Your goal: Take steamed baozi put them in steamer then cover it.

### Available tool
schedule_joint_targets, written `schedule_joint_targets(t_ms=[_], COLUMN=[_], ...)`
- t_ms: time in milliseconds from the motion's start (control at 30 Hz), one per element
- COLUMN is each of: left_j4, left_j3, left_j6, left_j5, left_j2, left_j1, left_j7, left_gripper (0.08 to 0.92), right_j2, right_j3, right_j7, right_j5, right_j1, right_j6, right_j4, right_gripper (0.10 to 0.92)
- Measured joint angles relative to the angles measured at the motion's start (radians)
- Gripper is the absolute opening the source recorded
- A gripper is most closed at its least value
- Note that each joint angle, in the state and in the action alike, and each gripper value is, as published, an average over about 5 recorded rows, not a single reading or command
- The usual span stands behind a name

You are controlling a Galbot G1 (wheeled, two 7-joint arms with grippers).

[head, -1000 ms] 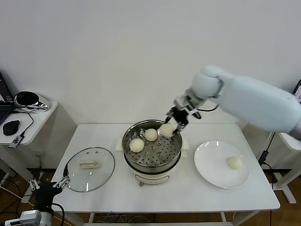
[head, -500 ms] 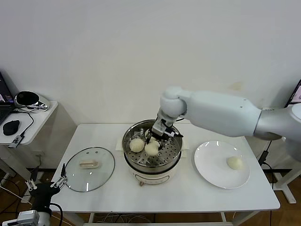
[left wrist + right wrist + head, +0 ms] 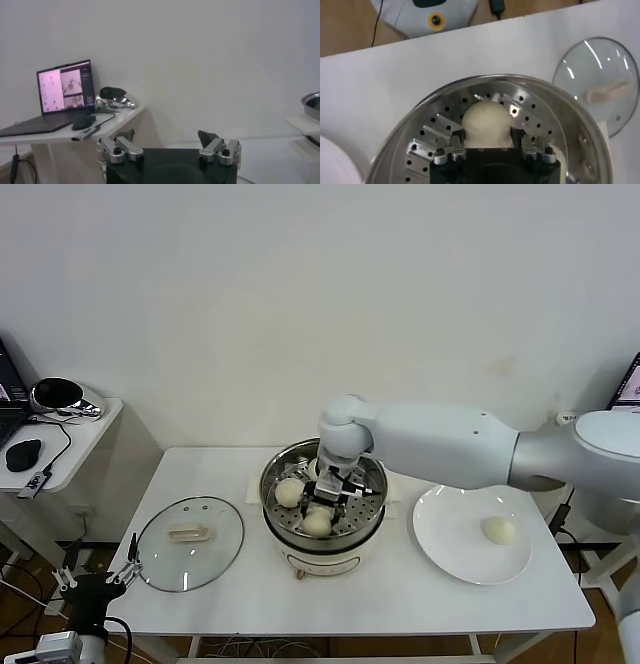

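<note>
Right pincer (image 3: 331, 488) is down inside the steamer, centre of frame, its fingers (image 3: 455, 140) opening to release a baozi (image 3: 487, 120) onto the perforated tray. Left pincer (image 3: 98, 569) is parked at lower left off the bench edge, fingers spread. Bench (image 3: 400, 594): white, fills the lower frame. Steamer (image 3: 275, 517): centre. Cover (image 3: 191, 542): flat on the bench, left of the steamer. Plate (image 3: 455, 544): right, carrying one bun (image 3: 499, 530). Two more buns (image 3: 290, 492) sit in the tray.
</note>
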Motion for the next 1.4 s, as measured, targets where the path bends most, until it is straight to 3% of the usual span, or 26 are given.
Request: schedule_joint_targets(t_ms=[233, 333, 533, 900, 1400], left_j4=[-0.003, -0.004, -0.006, -0.008, -0.006], left_j3=[-0.001, 0.0, -0.001, 0.014, 0.027], left_j6=[0.001, 0.001, 0.001, 0.0, 0.006], left_j5=[-0.002, -0.003, -0.007, -0.007, 0.006], left_j2=[0.002, 0.007, 0.018, 0.037, 0.046], left_j1=[-0.004, -0.008, -0.011, -0.018, -0.018], left_j7=[0.0, 0.001, 0.001, 0.003, 0.005], left_gripper=[0.823, 0.823, 0.823, 0.823, 0.823], right_j2=[-0.023, -0.051, -0.149, -0.429, -0.702], right_j3=[0.018, 0.032, 0.051, 0.096, 0.454], right_j7=[-0.013, -0.022, -0.025, 0.008, 0.015], right_j5=[0.003, 0.012, 0.05, 0.095, -0.039], right_j1=[0.032, 0.059, 0.116, 0.118, -0.323], right_j6=[0.015, 0.007, -0.087, -0.394, -0.513], right_j4=[0.009, 0.014, 0.031, 0.085, 0.044], right_gripper=[0.793, 0.818, 0.823, 0.823, 0.823])
